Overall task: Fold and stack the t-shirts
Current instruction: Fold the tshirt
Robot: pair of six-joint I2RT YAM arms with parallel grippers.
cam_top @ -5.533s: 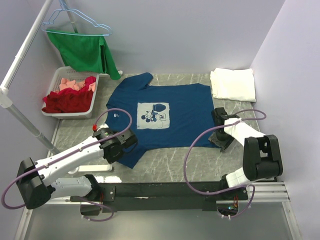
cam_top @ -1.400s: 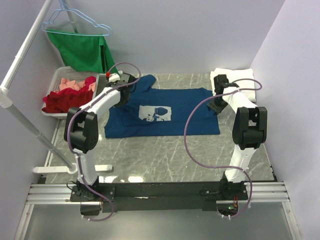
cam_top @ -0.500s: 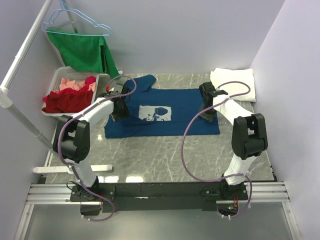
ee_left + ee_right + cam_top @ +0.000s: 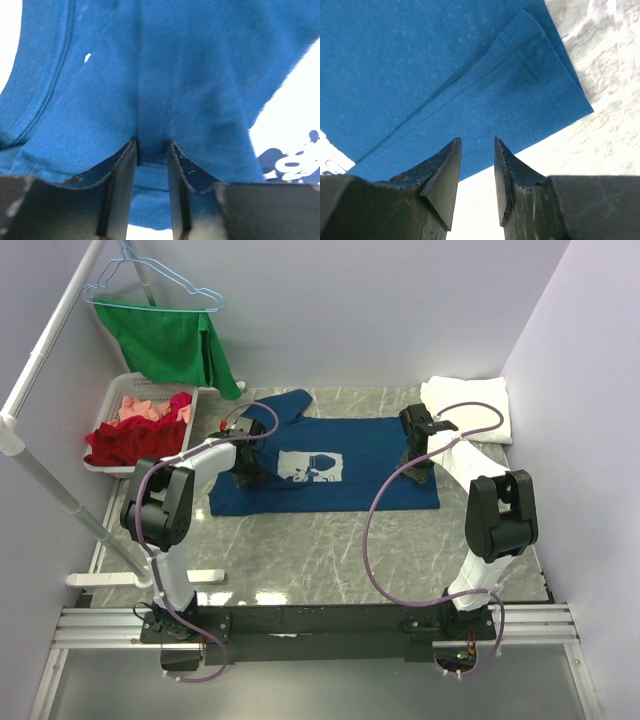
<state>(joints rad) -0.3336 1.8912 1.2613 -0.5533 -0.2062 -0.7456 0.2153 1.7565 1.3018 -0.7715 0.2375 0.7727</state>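
Seen from above, the wrists hide both sets of fingertips. The navy t-shirt (image 4: 340,485) lies mid-table (image 4: 330,550), folded into a band that cuts off its print. The white t-shirt (image 4: 470,408) sits folded far right. The left gripper (image 4: 151,150) is closing on a navy ridge, and the right gripper (image 4: 477,150) is slightly parted above the hem.

In both wrist views the navy shirt (image 4: 165,75) runs past the edges. In the left one its print (image 4: 295,150) is cut by the right edge and glared white. From above, the left gripper (image 4: 247,465) hides part of the shirt; whether it pinches cloth cannot be told. Beside the shirt's hem the counter (image 4: 600,115) is washed out.
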